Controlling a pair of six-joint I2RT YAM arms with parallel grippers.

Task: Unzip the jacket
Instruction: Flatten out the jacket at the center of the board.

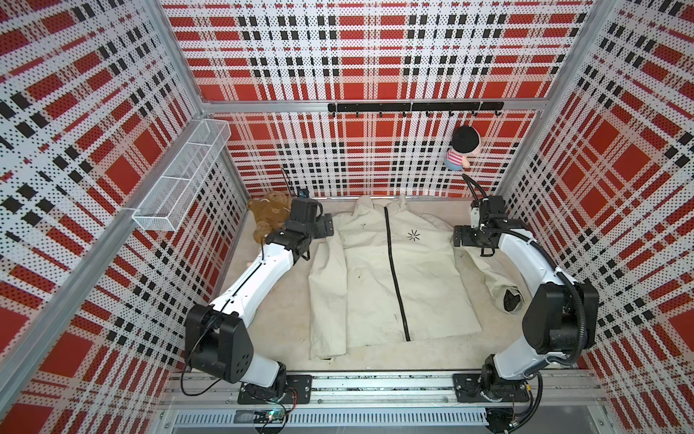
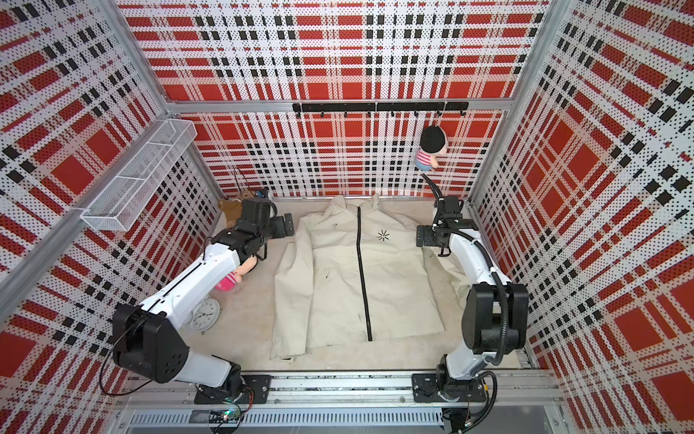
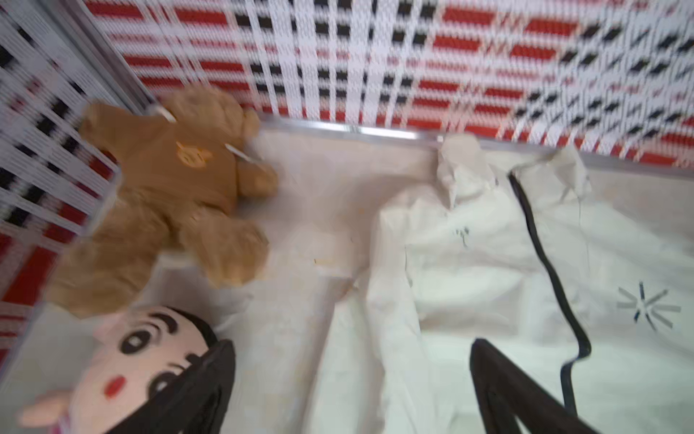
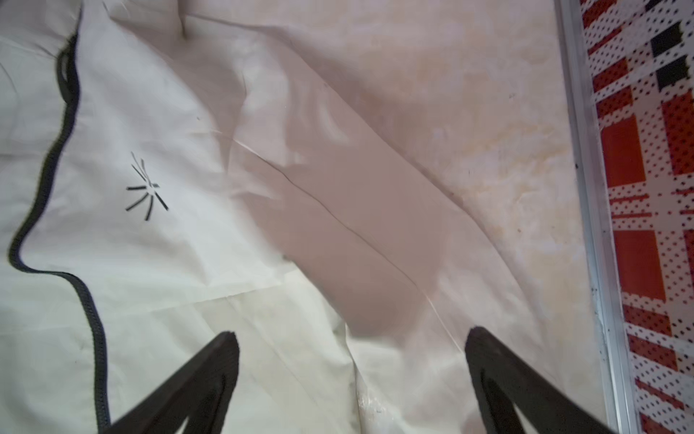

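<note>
Jacket (image 1: 375, 285) lies flat, front up, on the table (image 1: 285, 297), collar toward the back wall. Zipper (image 1: 395, 270) is closed from collar to hem. Left gripper (image 3: 352, 347) and right gripper (image 4: 351, 335) hang beside the shoulders, jaws apart, empty.

Risks:
- The zipper pull is too small to make out, so a pinch may catch cloth only.
- With the collar unpinned, the jacket would likely bunch or slide.
- The left arm may knock the teddy bear (image 1: 268, 216).
</note>
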